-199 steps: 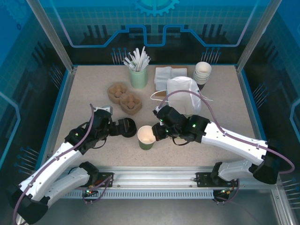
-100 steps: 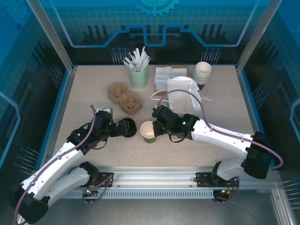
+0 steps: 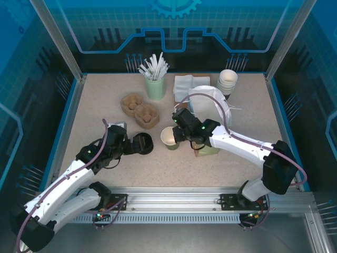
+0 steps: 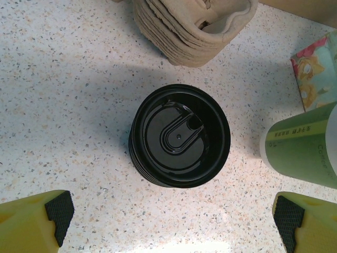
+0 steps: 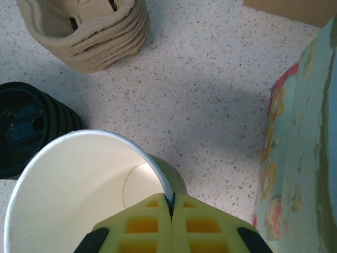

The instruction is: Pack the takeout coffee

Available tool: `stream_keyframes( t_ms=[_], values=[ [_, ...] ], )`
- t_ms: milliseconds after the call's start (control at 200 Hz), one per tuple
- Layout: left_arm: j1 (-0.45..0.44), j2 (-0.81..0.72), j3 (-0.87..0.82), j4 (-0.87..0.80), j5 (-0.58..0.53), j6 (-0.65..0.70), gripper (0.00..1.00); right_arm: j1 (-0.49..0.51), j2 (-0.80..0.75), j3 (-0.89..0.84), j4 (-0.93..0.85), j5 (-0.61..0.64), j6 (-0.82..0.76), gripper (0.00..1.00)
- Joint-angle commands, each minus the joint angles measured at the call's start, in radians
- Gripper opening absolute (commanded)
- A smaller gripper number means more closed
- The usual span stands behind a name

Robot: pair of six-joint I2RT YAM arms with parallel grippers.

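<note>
Speckled table in a blue enclosure: open-topped paper cup mid-table, right gripper pinching its rim, stack of black lids just beside it, pulp carriers behind. Left gripper hangs spread wide over the lids, touching nothing. Right wrist view shows a floral carton near the cup, mostly under the arm from above.

Speckled tabletop bearing 2 pulp cup carriers, stacked black lids, stick tumbler, napkins, white bag, nested white cups.
</note>
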Motion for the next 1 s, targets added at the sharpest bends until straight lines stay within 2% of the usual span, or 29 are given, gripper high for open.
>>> stream_keyframes(
  t_ms=[0,455,995],
  values=[
    [0.009,-0.01,-0.014,-0.005,-0.003,-0.004,0.98,-0.011,0.026,0.042,0.025,-0.016,-0.041,0.0],
    [0.011,-0.011,-0.022,-0.009,0.01,-0.03,0.98,0.017,0.054,0.026,0.034,-0.093,0.053,0.0],
    [0.011,0.016,-0.034,0.016,0.031,-0.063,0.97,0.052,0.06,-0.031,0.003,-0.051,0.129,0.0]
  ],
)
